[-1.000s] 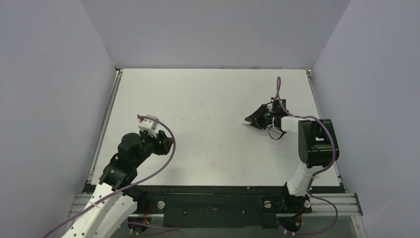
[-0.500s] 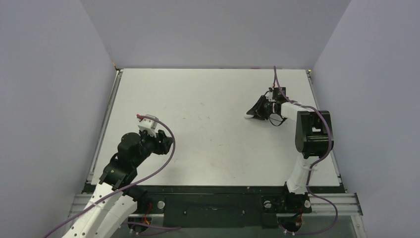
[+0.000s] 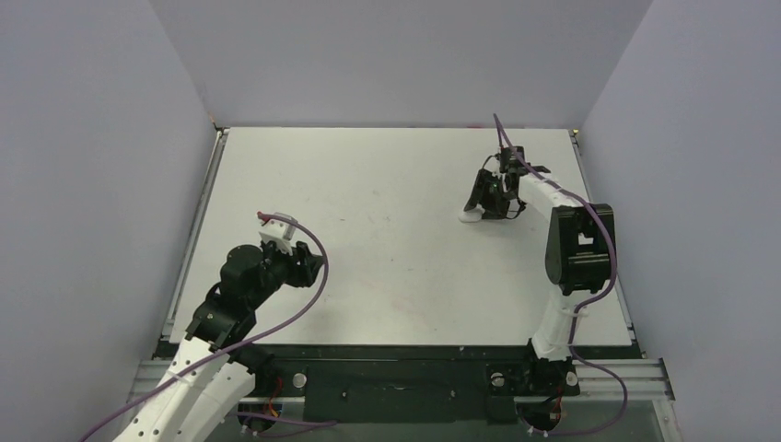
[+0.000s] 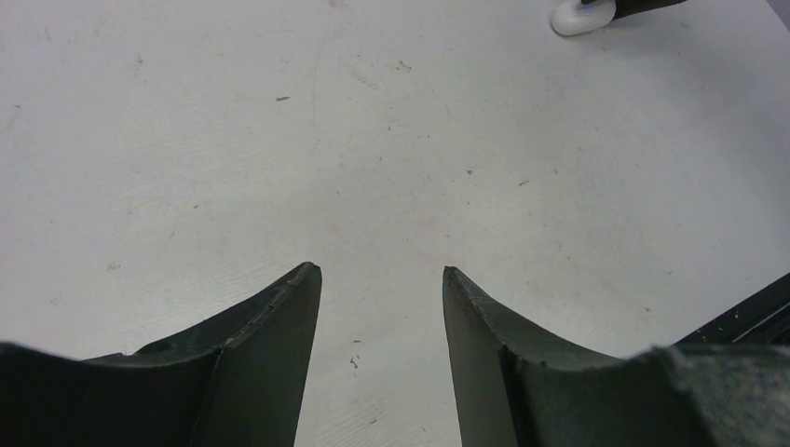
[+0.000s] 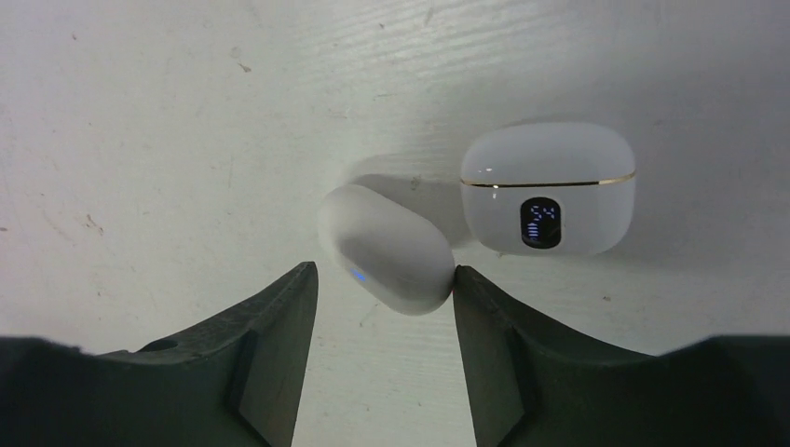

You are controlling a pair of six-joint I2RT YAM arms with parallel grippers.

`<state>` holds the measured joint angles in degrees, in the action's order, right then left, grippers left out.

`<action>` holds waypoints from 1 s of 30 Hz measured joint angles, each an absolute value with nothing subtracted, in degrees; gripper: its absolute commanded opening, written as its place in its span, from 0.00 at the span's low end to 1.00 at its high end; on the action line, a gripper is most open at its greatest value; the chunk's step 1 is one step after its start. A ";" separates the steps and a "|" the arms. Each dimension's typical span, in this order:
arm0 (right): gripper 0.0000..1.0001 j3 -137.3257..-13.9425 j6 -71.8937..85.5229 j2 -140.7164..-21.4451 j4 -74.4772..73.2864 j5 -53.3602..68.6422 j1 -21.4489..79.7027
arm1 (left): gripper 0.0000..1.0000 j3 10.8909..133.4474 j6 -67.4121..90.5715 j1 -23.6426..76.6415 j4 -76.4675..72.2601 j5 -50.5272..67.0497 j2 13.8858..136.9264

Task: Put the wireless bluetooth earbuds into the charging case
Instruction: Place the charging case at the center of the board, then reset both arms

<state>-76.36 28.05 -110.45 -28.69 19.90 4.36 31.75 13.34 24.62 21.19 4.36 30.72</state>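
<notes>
In the right wrist view the white charging case (image 5: 548, 191) lies on the table, with a gold seam and a lit dark display; its lid looks shut. A white oval object (image 5: 387, 247) with a small blue light lies just left of it, touching my right fingertip (image 5: 458, 275). My right gripper (image 5: 382, 268) is open and empty, its tips at the object's near side. In the top view these white parts show as one patch (image 3: 470, 218) under the right gripper (image 3: 483, 198). My left gripper (image 4: 382, 270) is open and empty over bare table.
The white table (image 3: 387, 184) is walled by grey panels on three sides. The left arm (image 3: 249, 285) rests near the front left. From the left wrist view the white patch (image 4: 582, 17) shows far off at the top right.
My right wrist has swung toward the back of the table and tipped more steeply down over the white parts. The left arm has not moved.
</notes>
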 measured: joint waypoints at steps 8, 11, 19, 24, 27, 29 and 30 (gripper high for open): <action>0.55 -83.11 24.05 -110.48 -34.83 12.88 9.15 | 0.48 31.97 12.84 24.64 21.19 4.78 31.31; 0.55 -84.07 23.35 -110.48 -36.56 11.64 9.65 | 0.48 32.05 12.80 24.64 21.17 4.80 31.31; 0.56 -85.03 20.45 -108.25 -38.83 8.25 9.47 | 0.52 32.18 12.71 24.62 20.91 4.32 30.72; 0.70 -75.79 17.06 -91.74 -35.03 4.58 9.32 | 0.54 31.75 13.47 23.73 19.57 -1.98 28.80; 0.71 -67.55 15.42 -76.75 -30.83 1.50 8.60 | 0.55 30.50 14.87 21.76 17.91 -10.68 29.08; 0.76 -62.06 14.85 -68.07 -27.24 -1.06 7.16 | 0.56 29.41 15.25 19.68 16.93 -15.31 29.95; 0.78 -59.68 14.68 -64.64 -25.80 -2.37 6.63 | 0.56 28.67 15.38 18.68 16.38 -18.02 30.59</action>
<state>-59.68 14.68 -64.64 -25.80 -2.37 6.63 28.67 15.38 18.68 16.38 -18.02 30.59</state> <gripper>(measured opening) 0.728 0.551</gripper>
